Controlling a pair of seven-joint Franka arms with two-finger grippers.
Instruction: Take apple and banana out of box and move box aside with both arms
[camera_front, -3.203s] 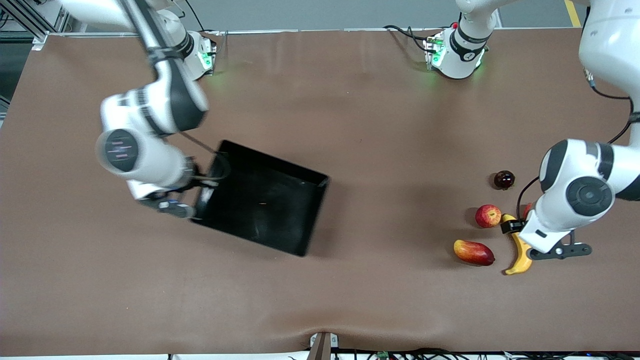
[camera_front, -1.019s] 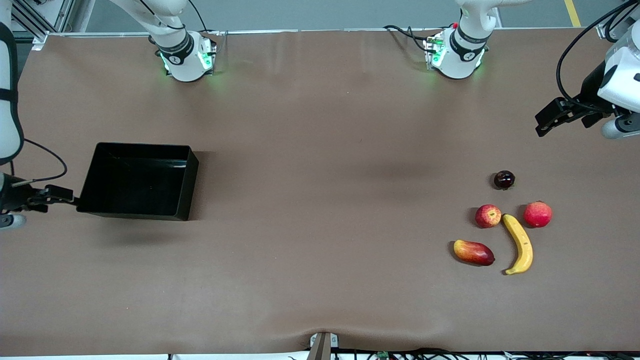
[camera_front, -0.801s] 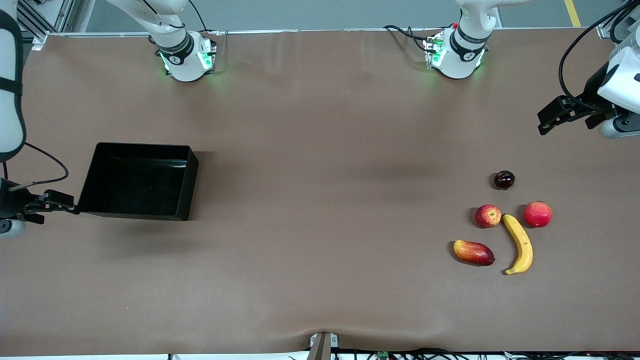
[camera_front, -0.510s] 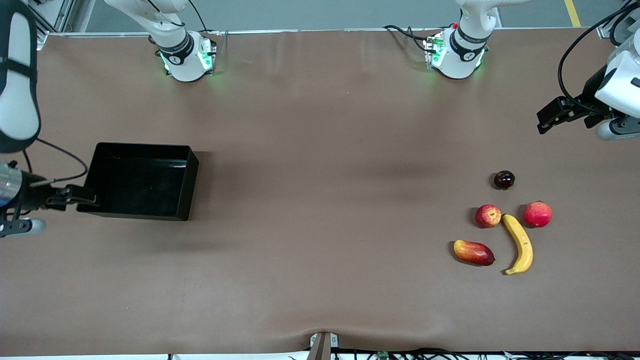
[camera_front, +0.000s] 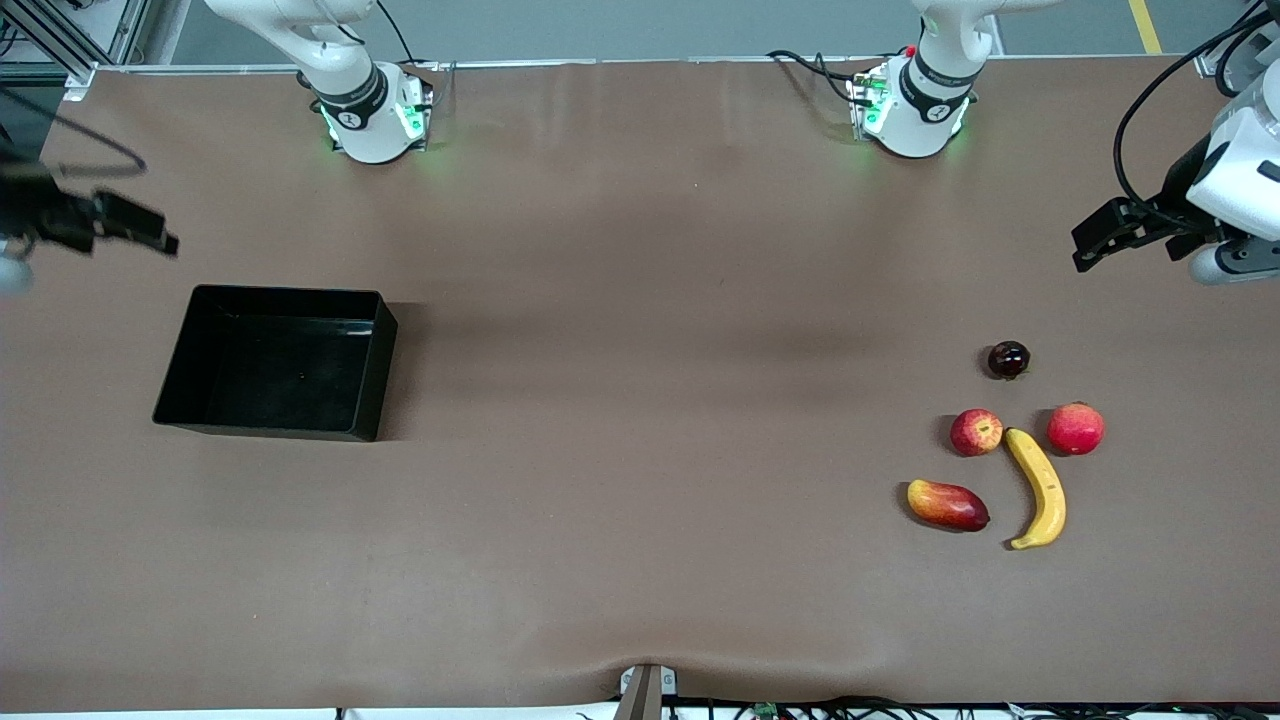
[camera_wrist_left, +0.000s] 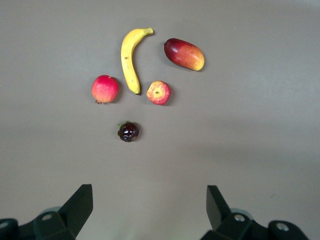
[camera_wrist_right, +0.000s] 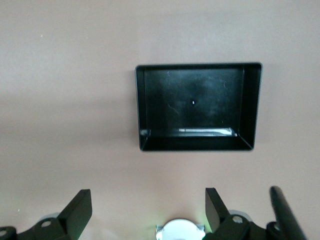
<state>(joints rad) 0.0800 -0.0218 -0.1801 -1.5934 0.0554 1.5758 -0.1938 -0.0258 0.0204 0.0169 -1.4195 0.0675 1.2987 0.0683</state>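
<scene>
Box (camera_front: 275, 362) & banana (camera_front: 1040, 487), apple (camera_front: 976, 432) on table, well apart from both arms' wide-open, empty fingers (camera_wrist_left: 80, 207).

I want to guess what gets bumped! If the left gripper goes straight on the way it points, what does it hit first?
Probably just bare table. The open left gripper points down at it, short of the dark little fruit, though depth is hard to judge.

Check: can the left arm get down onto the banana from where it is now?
Probably yes. The left gripper hangs open, empty, and nothing covers the banana, though the apple sits close beside its blossom end.
</scene>
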